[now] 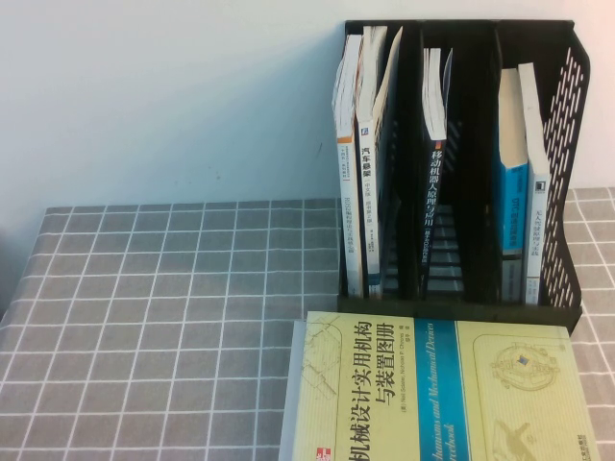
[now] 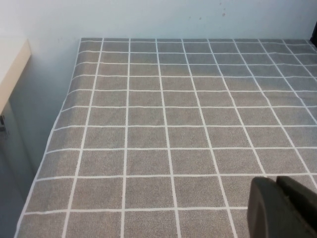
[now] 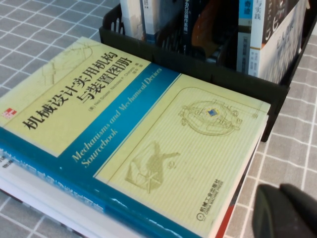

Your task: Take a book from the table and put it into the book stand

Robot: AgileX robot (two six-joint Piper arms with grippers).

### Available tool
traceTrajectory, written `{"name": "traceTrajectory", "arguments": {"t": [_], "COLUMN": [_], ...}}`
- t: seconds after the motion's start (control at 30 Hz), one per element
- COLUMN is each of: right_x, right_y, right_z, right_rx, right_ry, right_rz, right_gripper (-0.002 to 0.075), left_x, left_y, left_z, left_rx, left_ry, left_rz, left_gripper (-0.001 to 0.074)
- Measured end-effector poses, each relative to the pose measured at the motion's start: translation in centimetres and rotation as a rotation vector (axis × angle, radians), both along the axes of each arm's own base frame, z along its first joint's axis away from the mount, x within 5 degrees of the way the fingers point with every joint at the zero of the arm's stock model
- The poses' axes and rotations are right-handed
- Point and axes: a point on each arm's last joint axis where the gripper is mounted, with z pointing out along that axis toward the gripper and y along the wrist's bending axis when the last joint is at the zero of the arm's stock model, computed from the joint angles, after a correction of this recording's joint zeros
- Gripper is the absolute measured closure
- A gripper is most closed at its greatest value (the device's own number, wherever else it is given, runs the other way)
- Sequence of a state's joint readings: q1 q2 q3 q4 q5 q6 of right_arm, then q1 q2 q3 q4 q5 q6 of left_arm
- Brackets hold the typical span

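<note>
High view: book (image 1: pixel 366 192) upright in stand's (image 1: pixel 567 144) left slot.
Likely light, stiff; grip spine. State untellable: left end effector (image 2: pixel 280 201) over tabletop (image 2: pixel 148 124), right end effector (image 3: pixel 286 209) by stand.

One book stand (image 1: pixel 567 173), one yellow-green book (image 1: pixel 432 394), one table (image 1: pixel 154 317).

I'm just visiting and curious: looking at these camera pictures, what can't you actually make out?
- Left gripper: left wrist view shows only a dark corner, cut off by the edge; absent from the high view.
- Right gripper: same in the right wrist view.
- Yellow-green book: its near end is cut off in the high view.
- Book stand: small spine print on its books is unreadable.
</note>
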State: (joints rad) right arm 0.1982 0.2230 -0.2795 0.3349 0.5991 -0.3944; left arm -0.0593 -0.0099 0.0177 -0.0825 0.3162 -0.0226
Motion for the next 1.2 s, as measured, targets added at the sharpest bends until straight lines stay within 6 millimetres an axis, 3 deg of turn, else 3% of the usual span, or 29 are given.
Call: {"name": "traceTrajectory", "arguments": {"t": [0.13, 0.3, 0.57, 0.77, 1.2], "right_x": [0.0, -0.3, -0.3, 0.2, 0.0], "right_y": [0.0, -0.4, -2.0, -2.5, -2.8], "right_z": [-0.1, -1.5, -3.3, -5.9, -7.0], "right_rx": [0.000, -0.017, -0.025, -0.030, -0.058], "right_ry": [0.000, -0.016, -0.310, -0.280, -0.164], "right_rz": [-0.001, -0.033, -0.214, -0.313, -0.384], "right_gripper": [0.0729, 0.0729, 0.0729, 0.0729, 0.0729], "left_x": [0.0, 0.0, 0.0, 0.0, 0.0], "left_y": [0.0, 0.0, 0.0, 0.0, 0.0], "left_z": [0.0, 0.0, 0.0, 0.0, 0.0], "left_rx": [0.000, 0.000, -0.003, -0.003, -0.003], "left_ry": [0.000, 0.000, 0.000, 0.000, 0.000], "left_rz": [0.000, 0.000, 0.001, 0.001, 0.001], "left_gripper": [0.0738, 0.0738, 0.0738, 0.0738, 0.0738]}}
